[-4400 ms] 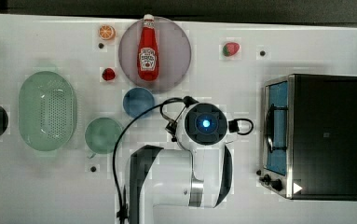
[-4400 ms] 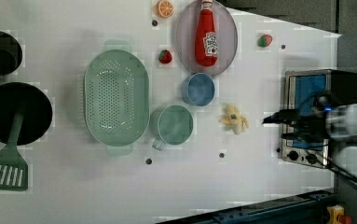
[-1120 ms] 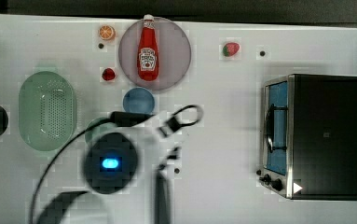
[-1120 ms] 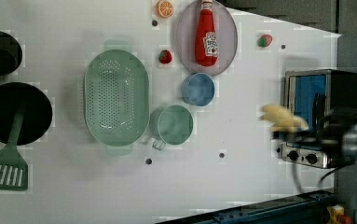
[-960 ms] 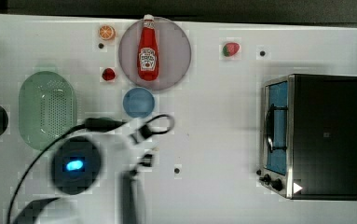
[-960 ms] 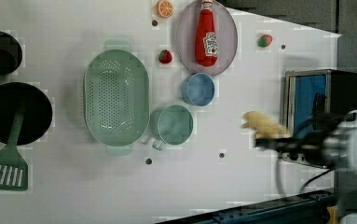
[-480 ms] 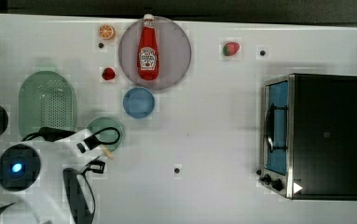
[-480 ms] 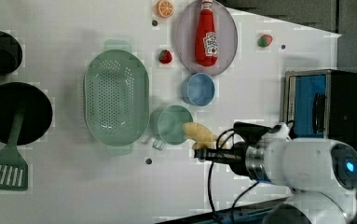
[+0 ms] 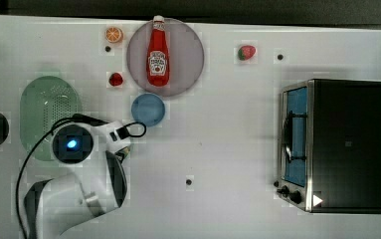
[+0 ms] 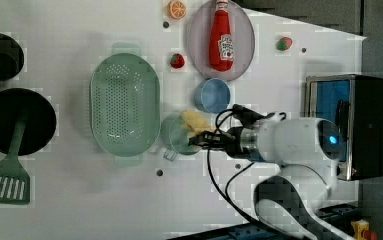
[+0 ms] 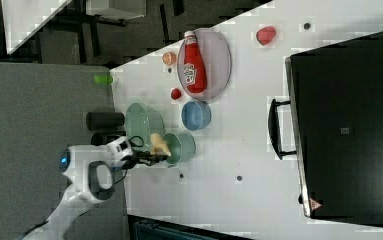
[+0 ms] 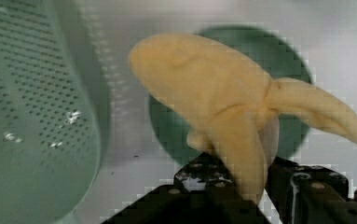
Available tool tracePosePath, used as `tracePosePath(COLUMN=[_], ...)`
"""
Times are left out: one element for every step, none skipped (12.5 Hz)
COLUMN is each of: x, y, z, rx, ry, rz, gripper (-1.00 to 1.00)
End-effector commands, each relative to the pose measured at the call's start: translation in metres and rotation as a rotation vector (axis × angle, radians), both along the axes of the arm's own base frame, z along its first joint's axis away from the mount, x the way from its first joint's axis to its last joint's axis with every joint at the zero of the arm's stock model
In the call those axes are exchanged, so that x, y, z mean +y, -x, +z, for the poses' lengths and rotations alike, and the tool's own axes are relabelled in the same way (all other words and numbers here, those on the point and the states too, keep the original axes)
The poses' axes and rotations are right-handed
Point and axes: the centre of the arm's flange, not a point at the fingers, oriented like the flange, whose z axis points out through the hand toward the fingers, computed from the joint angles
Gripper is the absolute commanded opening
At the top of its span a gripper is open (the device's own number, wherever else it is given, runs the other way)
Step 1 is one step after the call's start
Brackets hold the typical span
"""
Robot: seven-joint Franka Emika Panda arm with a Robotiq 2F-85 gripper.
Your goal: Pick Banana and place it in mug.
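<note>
White, rounded arm point(image 10: 299, 142) with glossy shells and dark grey bands at the joints. Round black cap with a glowing blue light point(image 9: 71, 144) near the wrist. Thin black cable point(image 10: 218, 177) looping from the wrist back along the arm. Black gripper point(image 12: 241, 186) with small pale screws on its finger mounts.

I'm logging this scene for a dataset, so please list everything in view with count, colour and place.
banana: 1, pale yellow, held over the mug
mug: 1, sage green, beside the colander
colander: 1, pale green, the left view's middle
cup: 1, blue, below the plate
ketchup bottle: 1, red, lying on the plate
plate: 1, grey
orange slice: 1, orange
strawberries: 2, red
toaster oven: 1, black
spatula: 1, green
pan: 1, black
gripper: 1, black, shut on banana
</note>
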Motion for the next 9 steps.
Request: tracePosePath(x=[-0.005,-0.005,-0.005,-0.005,-0.004,-0.004,-0.005,-0.010,-0.017], y=[-0.005,-0.009,-0.010,-0.009,-0.009,-0.009,-0.012,-0.013,-0.013], z=[0.006,0.012,0.019,0.028,0.039,0.053,0.072,0.092,0.116], rx=[-0.050,-0.064,-0.071,-0.080,-0.090,-0.113,-0.148,-0.176,-0.203], ry=[-0.005,-0.007,-0.005,-0.002,0.002,0.001,-0.003,0.001,0.008], rz=[-0.113,-0.153,-0.167,-0.165,-0.160,-0.159,-0.164,-0.171,-0.183], gripper=[0.07,0.42,0.65,0.87,0.99,1.00,1.00,1.00,1.00])
